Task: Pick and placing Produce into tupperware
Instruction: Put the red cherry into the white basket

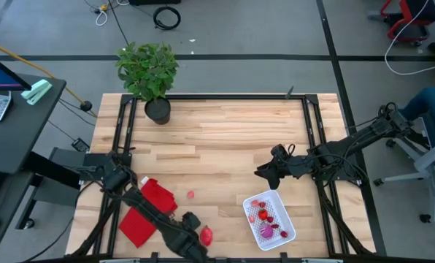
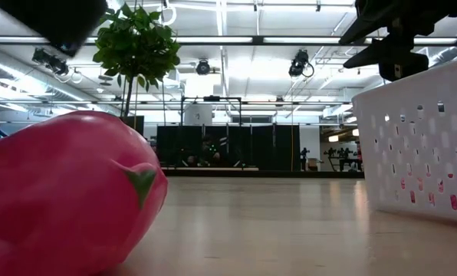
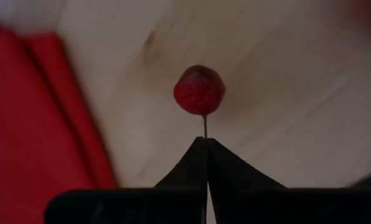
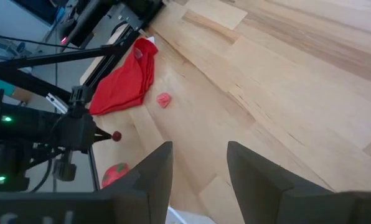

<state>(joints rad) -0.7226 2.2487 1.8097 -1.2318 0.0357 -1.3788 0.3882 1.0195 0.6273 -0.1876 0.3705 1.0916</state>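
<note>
While L gripper hung above the table:
L jaws: closed, pinching cherry by its stem, nr cloth.
R gripper: fingers apart, holding nothing, beside tub.
Tub: held some fruit; strawberry in the middle.

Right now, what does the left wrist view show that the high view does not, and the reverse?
Only the left wrist view shows the left pincer shut on the thin stem of a small dark-red toy cherry. Only the high view shows the white perforated plastic container holding red and purple toy fruit, the right pincer hanging beside it, and the potted green plant. Both show the red folded cloth and the light wooden table.
</note>
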